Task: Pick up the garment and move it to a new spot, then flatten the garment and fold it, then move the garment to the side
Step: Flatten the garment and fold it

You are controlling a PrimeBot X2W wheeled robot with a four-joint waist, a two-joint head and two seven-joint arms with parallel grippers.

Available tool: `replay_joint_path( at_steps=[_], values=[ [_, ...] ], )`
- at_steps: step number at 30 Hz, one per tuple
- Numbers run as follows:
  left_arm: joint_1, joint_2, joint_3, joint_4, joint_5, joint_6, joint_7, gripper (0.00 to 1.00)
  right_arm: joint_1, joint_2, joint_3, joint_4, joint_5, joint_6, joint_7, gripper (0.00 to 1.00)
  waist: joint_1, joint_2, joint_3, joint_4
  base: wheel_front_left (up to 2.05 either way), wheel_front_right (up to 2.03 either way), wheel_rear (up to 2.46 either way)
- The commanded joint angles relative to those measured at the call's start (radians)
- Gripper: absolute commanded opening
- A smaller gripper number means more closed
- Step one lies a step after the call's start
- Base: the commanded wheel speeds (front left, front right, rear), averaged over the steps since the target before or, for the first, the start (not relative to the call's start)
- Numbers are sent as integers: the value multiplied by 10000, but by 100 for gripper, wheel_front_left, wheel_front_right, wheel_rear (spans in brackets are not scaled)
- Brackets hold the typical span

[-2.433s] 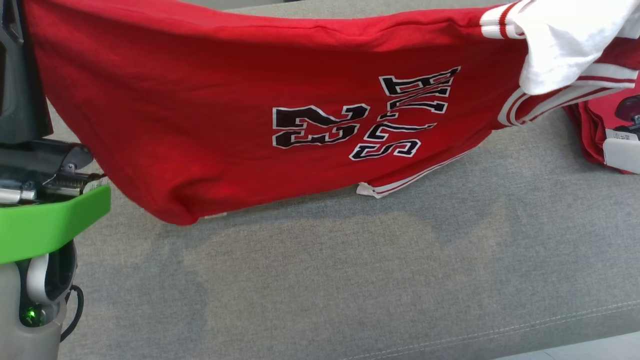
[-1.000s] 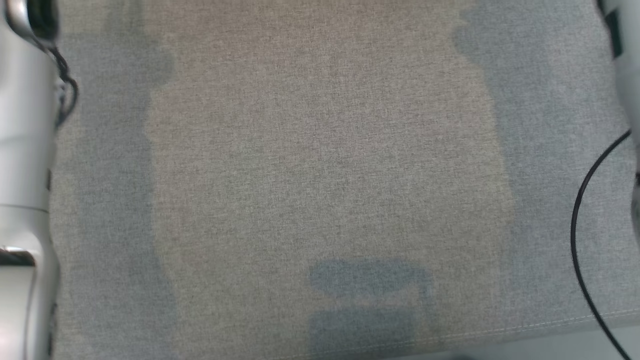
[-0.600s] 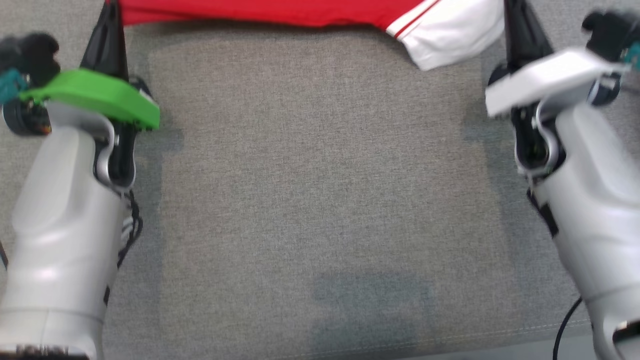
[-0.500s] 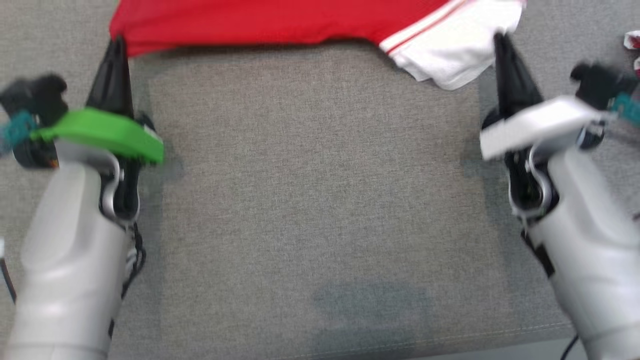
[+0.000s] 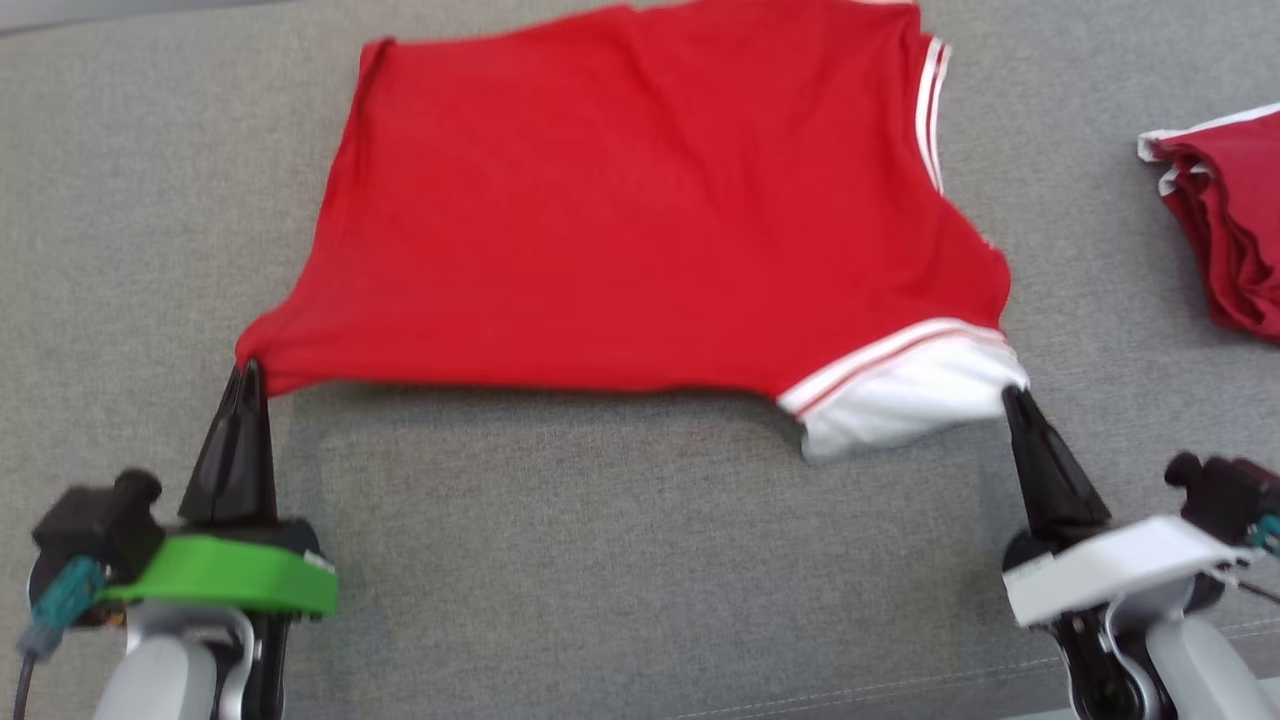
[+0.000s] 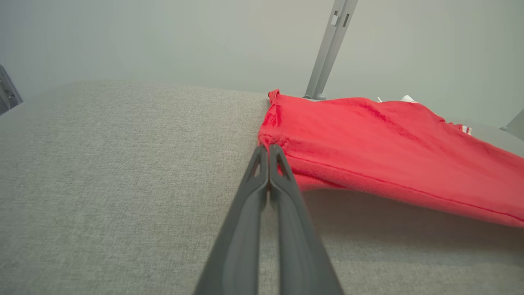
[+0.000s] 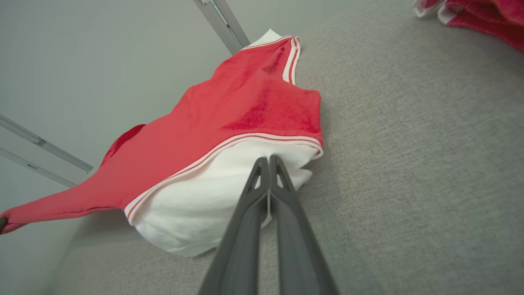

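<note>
Both arms reach forward, each pinching a near corner of the red garment (image 5: 640,200)

The left gripper (image 5: 245,368) is clamped on the near-left red corner and the right gripper (image 5: 1010,395) on the white sleeve (image 5: 900,405) at near right. The garment's spread over the grey cushion (image 5: 600,560), plain red side up, near edge held just off the fabric, with white stripes down the right side.

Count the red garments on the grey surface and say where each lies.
2. One red garment lies spread at the centre, its near corners pinched by the left tool and right tool. A second red pile sits at the far right; it may hide more pieces.
</note>
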Motion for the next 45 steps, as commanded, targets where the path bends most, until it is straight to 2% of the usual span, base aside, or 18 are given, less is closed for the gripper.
replay_joint_path(
  at_steps=[1, 10, 15, 24, 32, 38, 45],
  values=[
    [349, 113, 63, -230, 32, 133, 58, 0, 295, 4, -124, -158, -72, -4, 112, 0, 0, 0, -487, -140, 0, 0, 0],
    [3633, 335, 151, -3684, 168, 1617, 1639, 0, 3114, 599, -1499, -2363, -775, -4, 2607, 0, 0, 0, -1290, -185, 0, 0, 0],
    [4375, 221, 73, -4503, 174, 2053, 2059, 0, 3790, 987, -2099, -3155, -1207, -4, 3753, 0, 0, 0, -1391, -150, 0, 0, 0],
    [3905, 419, -142, -4469, 206, 1875, 2345, 0, 3282, 1225, -2258, -3481, -1578, -4, 4891, 0, 0, 0, -1121, -156, 0, 0, 0],
    [2393, 848, -207, -4340, 371, 1514, 2722, 0, 884, 446, -1981, -3630, -864, -3, 5882, 0, 0, 0, -6, -205, 0, 0, 0],
    [1231, 852, -313, -3946, 406, 1371, 2846, 0, -1333, -317, -1482, -2833, -932, -1, 6418, 0, 0, 0, 1157, -79, 0, 0, 0],
    [526, 647, -456, -3163, 217, 1128, 2614, 0, -2725, -449, -997, -1643, -852, -1, 6204, 0, 0, 0, 1832, 101, 0, 0, 0]
  ],
)
